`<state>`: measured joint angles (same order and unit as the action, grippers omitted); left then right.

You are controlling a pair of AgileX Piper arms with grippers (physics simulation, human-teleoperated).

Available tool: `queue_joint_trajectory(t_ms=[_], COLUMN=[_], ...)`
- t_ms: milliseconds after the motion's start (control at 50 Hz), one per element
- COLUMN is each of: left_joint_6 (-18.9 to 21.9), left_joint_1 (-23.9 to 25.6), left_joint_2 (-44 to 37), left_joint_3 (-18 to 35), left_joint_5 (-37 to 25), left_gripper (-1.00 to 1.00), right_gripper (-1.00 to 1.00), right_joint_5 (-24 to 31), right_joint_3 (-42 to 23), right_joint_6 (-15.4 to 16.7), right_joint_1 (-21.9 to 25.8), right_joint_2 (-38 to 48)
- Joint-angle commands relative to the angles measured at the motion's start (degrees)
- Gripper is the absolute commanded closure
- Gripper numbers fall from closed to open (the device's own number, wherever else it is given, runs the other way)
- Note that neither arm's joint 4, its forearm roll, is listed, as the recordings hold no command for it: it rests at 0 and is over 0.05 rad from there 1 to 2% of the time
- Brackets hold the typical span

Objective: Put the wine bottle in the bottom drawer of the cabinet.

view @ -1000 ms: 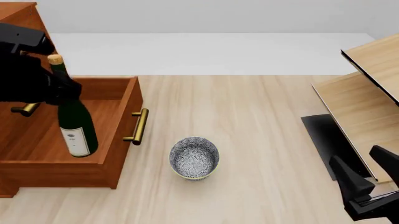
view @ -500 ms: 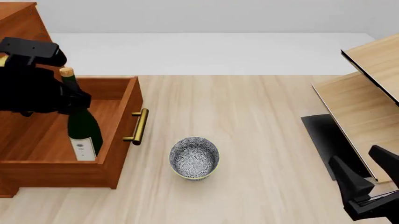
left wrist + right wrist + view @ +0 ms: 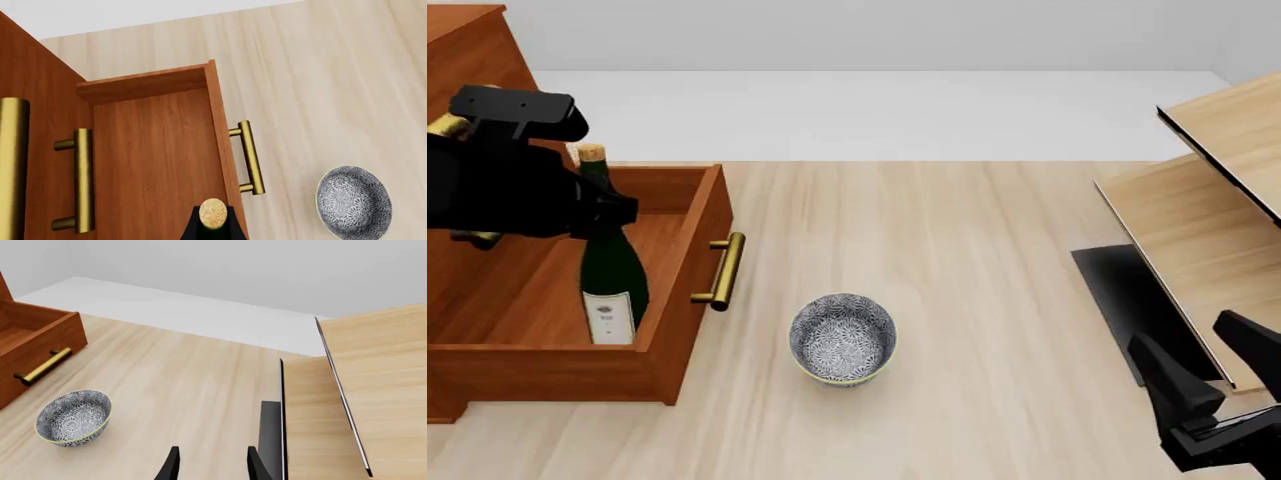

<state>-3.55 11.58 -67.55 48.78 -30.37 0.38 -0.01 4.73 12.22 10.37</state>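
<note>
One wine bottle point(image 3: 610, 270) upright inside bottom drawer point(image 3: 681, 260).

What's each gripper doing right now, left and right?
Left gripper: closed on the wine bottle, which stands in the bottom drawer.
Right gripper: open, holding nothing.

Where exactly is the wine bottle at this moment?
In the front view, the wine bottle stands upright at the left, inside the open bottom drawer near its front panel, with the left gripper at its neck; the patterned bowl sits to its right.
</note>
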Motion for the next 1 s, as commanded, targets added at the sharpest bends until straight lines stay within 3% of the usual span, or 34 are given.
queue_joint_trajectory(t_ms=[20,400,420,1000], left_joint_6=[-0.8,-1.7,-3.2,-3.2], left_joint_1=[0.3,-0.5,0.4,-4.7], left_joint_2=[-2.9,-9.9,-9.9,-17.3], left_joint_3=[1.2,2.8,2.7,3.4], left_joint_5=[4.2,8.0,8.2,12.3], left_gripper=[1.0,1.0,1.0,1.0], right_gripper=[-1.0,-1.0,-1.0,-1.0], right_joint_5=[0.0,0.3,0.2,-0.8], right_joint_3=[0.0,0.0,0.0,0.0], right_joint_6=[0.0,0.2,0.2,0.4], right_joint_1=[0.0,0.1,0.2,0.1], right_joint_2=[0.0,0.2,0.3,1.4])
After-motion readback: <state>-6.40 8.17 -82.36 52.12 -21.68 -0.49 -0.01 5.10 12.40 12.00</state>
